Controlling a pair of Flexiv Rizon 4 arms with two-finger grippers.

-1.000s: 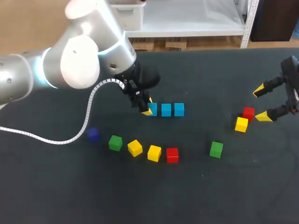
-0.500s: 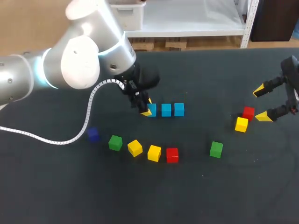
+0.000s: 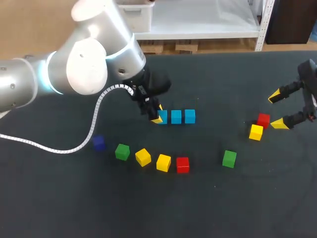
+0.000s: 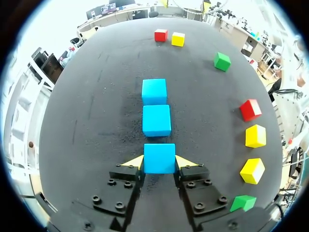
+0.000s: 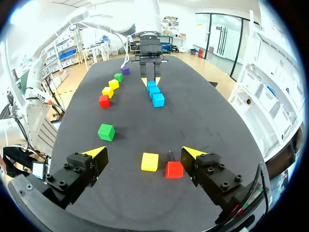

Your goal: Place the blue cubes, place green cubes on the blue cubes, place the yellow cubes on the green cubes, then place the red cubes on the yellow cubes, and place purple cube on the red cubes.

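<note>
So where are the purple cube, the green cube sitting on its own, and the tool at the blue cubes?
purple cube (image 3: 99,143): head view, its middle.
lone green cube (image 3: 229,158): head view, its middle.
left tool (image 4: 160,163): left wrist view, midway between its yellow tips, shut on the nearest blue cube (image 4: 159,155).

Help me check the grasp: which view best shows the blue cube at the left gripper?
Left wrist view: the blue cube is close, the left gripper touching both sides. Head view: the gripper hides part of it. Right wrist view: far off, tiny.
</note>
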